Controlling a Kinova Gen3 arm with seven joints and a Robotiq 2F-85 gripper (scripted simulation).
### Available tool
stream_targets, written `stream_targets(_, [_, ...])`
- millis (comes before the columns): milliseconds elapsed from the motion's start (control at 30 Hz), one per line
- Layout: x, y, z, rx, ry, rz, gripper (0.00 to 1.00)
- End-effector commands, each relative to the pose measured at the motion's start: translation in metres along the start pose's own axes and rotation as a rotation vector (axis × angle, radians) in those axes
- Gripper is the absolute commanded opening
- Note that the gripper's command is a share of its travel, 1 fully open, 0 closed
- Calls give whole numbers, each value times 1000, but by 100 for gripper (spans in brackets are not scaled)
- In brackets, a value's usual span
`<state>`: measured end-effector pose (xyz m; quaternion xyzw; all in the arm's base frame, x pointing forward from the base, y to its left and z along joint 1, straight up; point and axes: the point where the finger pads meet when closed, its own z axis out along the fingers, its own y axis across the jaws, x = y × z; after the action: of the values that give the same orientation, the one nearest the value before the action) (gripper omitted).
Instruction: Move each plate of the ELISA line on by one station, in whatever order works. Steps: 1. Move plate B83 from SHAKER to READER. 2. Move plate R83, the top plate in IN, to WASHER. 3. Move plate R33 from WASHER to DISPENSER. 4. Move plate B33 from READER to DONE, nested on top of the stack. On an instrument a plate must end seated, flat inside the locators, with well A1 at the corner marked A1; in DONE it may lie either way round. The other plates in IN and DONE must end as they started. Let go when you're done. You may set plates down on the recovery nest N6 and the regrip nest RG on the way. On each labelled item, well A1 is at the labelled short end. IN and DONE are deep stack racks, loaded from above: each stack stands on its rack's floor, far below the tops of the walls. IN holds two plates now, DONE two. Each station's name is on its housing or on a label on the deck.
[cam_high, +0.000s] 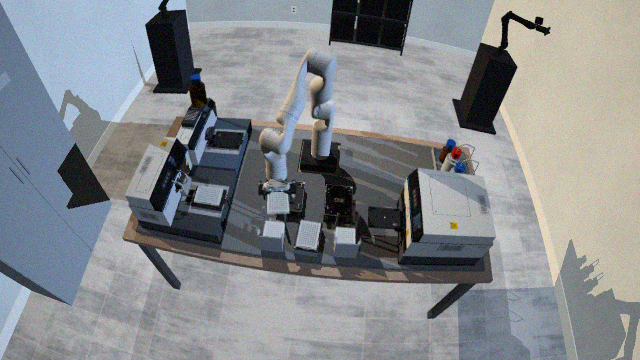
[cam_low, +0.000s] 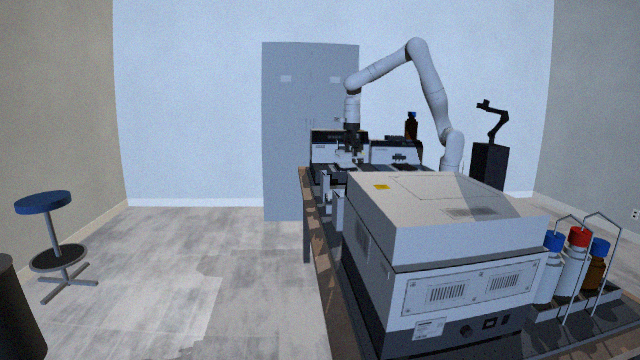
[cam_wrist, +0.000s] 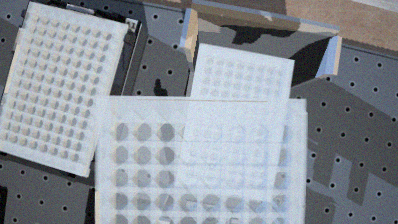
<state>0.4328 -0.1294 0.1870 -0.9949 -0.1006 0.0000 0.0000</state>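
My gripper (cam_high: 277, 192) is shut on a translucent white well plate (cam_wrist: 200, 162), which fills the lower wrist view and hangs above the dark nest (cam_high: 291, 200) left of the deck's middle. I cannot read its label, and the fingers are hidden in the wrist view. Below and ahead stands a deep rack (cam_wrist: 260, 50) with a white plate (cam_wrist: 242, 75) low inside it. Another white plate (cam_wrist: 57, 85) lies on a nest beside that rack; it also shows in the top view (cam_high: 308, 235). A white plate (cam_high: 207, 195) sits on the left instrument's deck.
Two racks (cam_high: 273, 237) (cam_high: 346, 240) stand along the front edge. A dark station (cam_high: 340, 200) sits at mid-deck. The large reader housing (cam_high: 447, 215) stands at right with its dark tray (cam_high: 384, 217) out. Bottles (cam_high: 452, 155) stand at back right.
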Motion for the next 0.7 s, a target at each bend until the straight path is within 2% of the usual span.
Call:
stream_targets(0, [8,4,-1,0,1,24,94])
stream_targets(433, [46,25,-1,0,1,156,94])
stream_targets(667, [53,29,-1,0,1,156,94])
